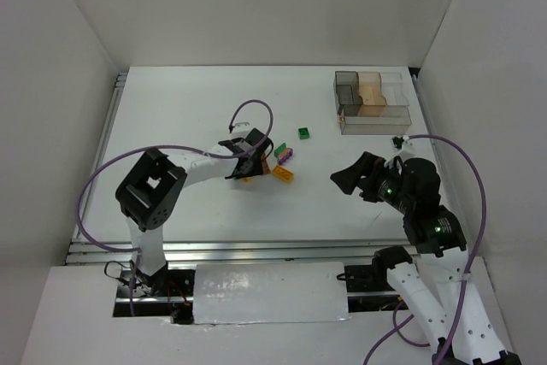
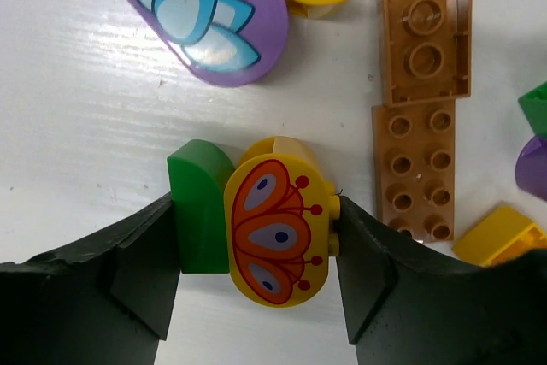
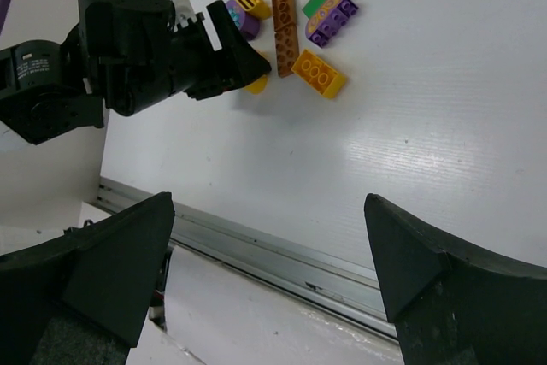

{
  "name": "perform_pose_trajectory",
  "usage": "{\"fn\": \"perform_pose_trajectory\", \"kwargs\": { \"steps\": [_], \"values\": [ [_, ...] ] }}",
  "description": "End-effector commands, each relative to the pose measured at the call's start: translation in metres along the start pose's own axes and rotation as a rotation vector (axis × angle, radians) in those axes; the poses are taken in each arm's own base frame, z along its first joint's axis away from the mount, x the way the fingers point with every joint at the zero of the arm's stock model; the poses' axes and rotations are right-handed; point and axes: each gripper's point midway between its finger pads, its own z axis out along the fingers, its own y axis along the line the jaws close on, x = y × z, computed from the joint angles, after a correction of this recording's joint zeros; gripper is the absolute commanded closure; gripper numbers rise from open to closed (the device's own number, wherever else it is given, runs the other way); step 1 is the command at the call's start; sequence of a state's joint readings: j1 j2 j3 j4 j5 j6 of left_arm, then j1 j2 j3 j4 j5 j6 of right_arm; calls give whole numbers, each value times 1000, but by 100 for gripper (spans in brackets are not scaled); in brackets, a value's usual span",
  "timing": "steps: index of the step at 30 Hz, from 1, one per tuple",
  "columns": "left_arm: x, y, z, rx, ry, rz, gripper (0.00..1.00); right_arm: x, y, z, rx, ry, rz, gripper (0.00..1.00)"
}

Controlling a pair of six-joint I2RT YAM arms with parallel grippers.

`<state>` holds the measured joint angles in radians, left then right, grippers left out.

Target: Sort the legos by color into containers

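Note:
A green lego (image 2: 201, 211) and a yellow lego with an orange wing print (image 2: 278, 228) stand side by side on the table. My left gripper (image 2: 256, 207) is closed across the pair: one finger touches the green one, the other touches the yellow studs. From above, the left gripper (image 1: 248, 164) sits at the left end of the lego cluster. My right gripper (image 1: 346, 179) hovers open and empty over the table's right half, its fingers (image 3: 102, 254) far apart. The containers (image 1: 372, 102) stand at the back right.
Loose legos lie close by: a purple flower-print piece (image 2: 205, 14), two brown plates (image 2: 425, 23), a yellow brick (image 2: 500, 232), an orange brick (image 3: 318, 73) and a purple one (image 3: 333, 16). A lone green brick (image 1: 303, 132) lies farther back. A metal rail (image 3: 282, 250) edges the table's near side.

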<state>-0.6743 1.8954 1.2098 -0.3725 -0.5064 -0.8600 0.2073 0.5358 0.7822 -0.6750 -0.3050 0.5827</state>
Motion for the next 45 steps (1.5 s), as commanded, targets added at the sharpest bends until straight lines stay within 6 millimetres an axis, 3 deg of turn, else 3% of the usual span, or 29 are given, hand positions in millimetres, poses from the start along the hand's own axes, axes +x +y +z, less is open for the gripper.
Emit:
{"fn": "perform_pose_trajectory", "kwargs": {
  "steps": [1, 3, 4, 6, 8, 9, 11, 12, 15, 16, 18, 19, 23, 28, 29, 36, 41, 42, 43, 45],
  "values": [
    [4, 2, -13, 37, 14, 12, 100, -1, 7, 6, -48, -1, -18, 1],
    [0, -2, -36, 72, -21, 27, 100, 3, 10, 10, -87, 4, -5, 0],
    [-6, -4, -55, 118, -54, 29, 100, 0, 13, 11, -107, -15, -4, 0],
    [-9, -28, -87, 245, -131, 111, 100, 2, 13, 15, -126, -27, 21, 0],
    [-10, -38, -132, 371, -235, 216, 100, -5, 18, 17, -147, -54, 26, 0],
    [-16, -46, -158, 489, -290, 223, 100, -6, 23, 18, -173, -51, 32, 1],
    [-8, -55, -188, 642, -368, 364, 100, -5, 25, 24, -171, -12, 53, 1],
    [-5, -71, -215, 813, -416, 397, 100, -5, 33, 22, -203, 10, 60, 2],
    [17, -61, -257, 1045, -519, 552, 100, -7, 52, 24, -285, 61, 62, 4],
    [22, -56, -277, 1138, -565, 567, 100, 2, 64, 20, -345, 123, 54, 5],
    [23, -52, -286, 1169, -603, 605, 100, 5, 79, 21, -374, 190, 32, 6],
    [25, -52, -291, 1185, -594, 635, 100, 21, 90, 20, -384, 250, 1, 6],
    [38, -62, -302, 1252, -539, 781, 100, 30, 122, 15, -432, 269, -49, 5],
    [43, -71, -318, 1309, -561, 805, 100, 45, 114, 27, -359, 295, -18, 8],
    [44, -73, -321, 1315, -568, 814, 100, 56, 113, 27, -368, 327, -16, 8],
    [48, -77, -326, 1316, -556, 862, 100, 91, 125, 34, -379, 421, -24, 15],
    [43, -76, -324, 1277, -578, 848, 100, 106, 130, 39, -371, 462, -45, 46],
    [42, -77, -323, 1269, -577, 847, 100, 107, 130, 39, -370, 462, -43, 64],
    [43, -76, -323, 1269, -574, 849, 99, 106, 130, 41, -369, 449, -39, 76],
    [44, -77, -325, 1281, -572, 852, 84, 106, 129, 41, -372, 433, -31, 100]
  ]
}}
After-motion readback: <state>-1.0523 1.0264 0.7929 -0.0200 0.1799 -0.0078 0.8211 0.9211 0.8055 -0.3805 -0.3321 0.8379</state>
